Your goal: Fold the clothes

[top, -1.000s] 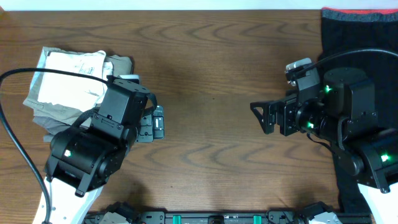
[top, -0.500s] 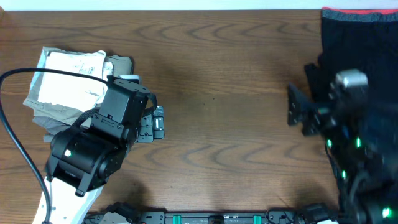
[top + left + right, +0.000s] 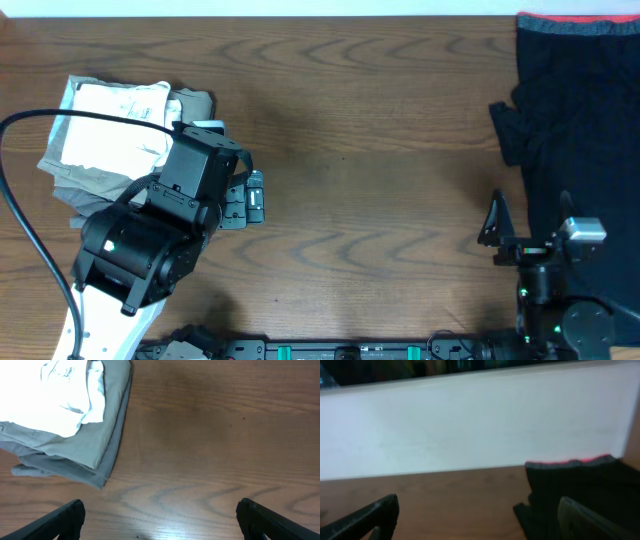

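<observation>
The left claw [image 3: 161, 519] is released, its two fingers spread wide with only bare wood of the tabletop [image 3: 370, 150] between them. Ahead of it, off toward its left finger, lies the white T-shirt [image 3: 45, 390]. The shirt is bunched into a rough fold and is apart from both fingers. It rests on top of folded khaki trousers [image 3: 102, 435], whose edges stick out beneath it on the side nearer the claw. A thin grey layer shows under the trousers, and I cannot tell whether it belongs to them.

The right claw [image 3: 477, 519] is also released, with its fingers far apart and nothing held. It is tipped up, looking along the tabletop. Ahead of it, toward its right finger, a black garment [image 3: 575, 492] lies spread out with a red edge band [image 3: 570, 462] along its far side. Beyond that stands a white wall [image 3: 470, 430].
</observation>
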Available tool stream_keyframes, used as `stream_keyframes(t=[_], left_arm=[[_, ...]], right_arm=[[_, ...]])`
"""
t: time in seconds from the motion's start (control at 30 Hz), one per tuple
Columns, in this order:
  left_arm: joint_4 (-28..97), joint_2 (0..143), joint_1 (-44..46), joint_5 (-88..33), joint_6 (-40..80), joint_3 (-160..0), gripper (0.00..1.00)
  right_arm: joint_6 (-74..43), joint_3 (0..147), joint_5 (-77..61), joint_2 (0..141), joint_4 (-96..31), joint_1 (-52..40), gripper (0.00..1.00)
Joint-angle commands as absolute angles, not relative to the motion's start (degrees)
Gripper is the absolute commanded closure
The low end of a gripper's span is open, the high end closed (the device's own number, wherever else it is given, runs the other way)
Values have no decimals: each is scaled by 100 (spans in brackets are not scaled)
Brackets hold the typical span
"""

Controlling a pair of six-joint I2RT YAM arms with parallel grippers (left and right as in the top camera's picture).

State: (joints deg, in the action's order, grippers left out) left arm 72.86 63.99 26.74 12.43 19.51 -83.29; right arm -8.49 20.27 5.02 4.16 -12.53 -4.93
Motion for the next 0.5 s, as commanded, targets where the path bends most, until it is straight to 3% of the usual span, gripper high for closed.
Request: stream_keyframes(t=[0.0,0.27,0.47], left_arm=[[7288,6410,2692,1334,1984,-8370,2],[7288,6410,2692,1334,1984,-8370,2],[7288,6410,2692,1334,1984,-8370,2]], right_arm=[[-832,1452,506,89,-967,-403,1],[-1367,99,357,27,565,-405,1],[-1566,30,362,30,311,-414,1]])
